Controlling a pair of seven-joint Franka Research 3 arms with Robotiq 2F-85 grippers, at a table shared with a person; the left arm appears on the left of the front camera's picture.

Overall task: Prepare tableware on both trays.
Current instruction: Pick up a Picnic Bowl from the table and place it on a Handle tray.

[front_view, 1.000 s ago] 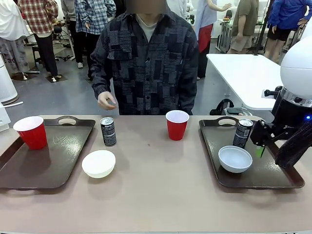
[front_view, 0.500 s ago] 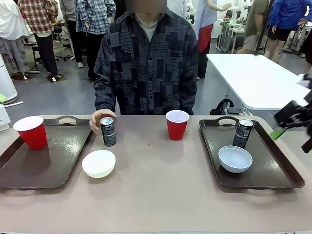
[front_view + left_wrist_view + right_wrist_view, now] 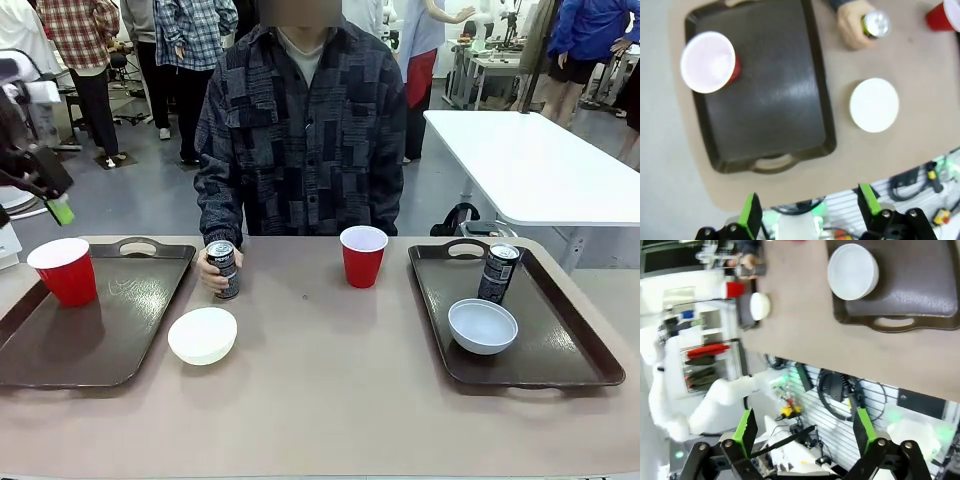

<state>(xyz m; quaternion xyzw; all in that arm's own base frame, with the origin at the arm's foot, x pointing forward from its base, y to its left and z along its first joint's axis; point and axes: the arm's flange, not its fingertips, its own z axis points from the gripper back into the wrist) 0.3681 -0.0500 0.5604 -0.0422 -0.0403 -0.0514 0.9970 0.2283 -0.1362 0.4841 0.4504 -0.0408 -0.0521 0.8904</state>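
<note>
Green-padded L gripper (image 3: pixel 807 196) & R gripper (image 3: pixel 804 416) agape, empty; person's hand (image 3: pixel 207 272) round can (image 3: pixel 226 258).

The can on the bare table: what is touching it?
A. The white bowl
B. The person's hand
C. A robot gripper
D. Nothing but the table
B: the person's hand is wrapped round the can, which stands on the table beside the left tray.
</note>
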